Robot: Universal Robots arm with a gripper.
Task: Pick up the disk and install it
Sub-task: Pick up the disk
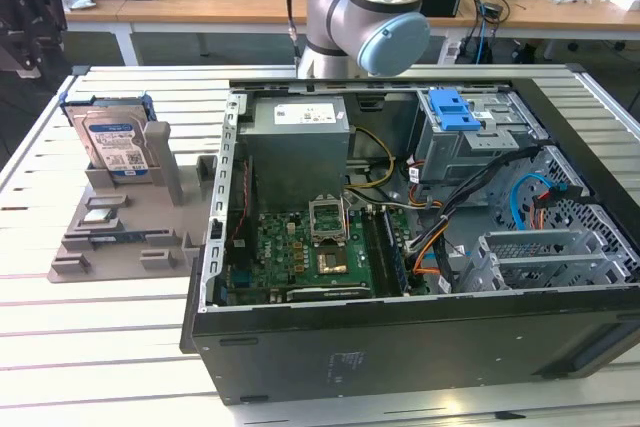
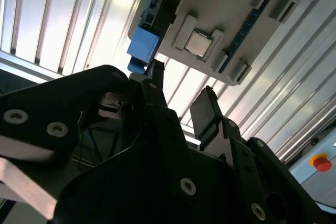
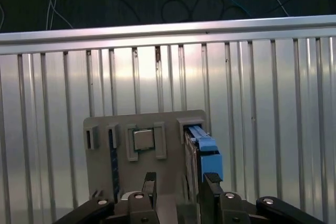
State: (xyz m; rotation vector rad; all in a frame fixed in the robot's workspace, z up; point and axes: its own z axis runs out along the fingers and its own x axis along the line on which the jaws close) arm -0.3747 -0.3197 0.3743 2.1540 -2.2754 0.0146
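We see the gripper hanging over the grey tray, its fingers apart and holding nothing. The disk stands on edge in a slot at the tray's corner. Its long top edge runs along the fingers' faces, but it is in line with one finger, not with the gap.

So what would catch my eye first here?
The open computer case, green motherboard bare, takes up most of the exterior view, with the robot arm behind it. At that view's left the disk stands upright in a grey holder. In the first wrist view the open gripper faces that holder, empty.
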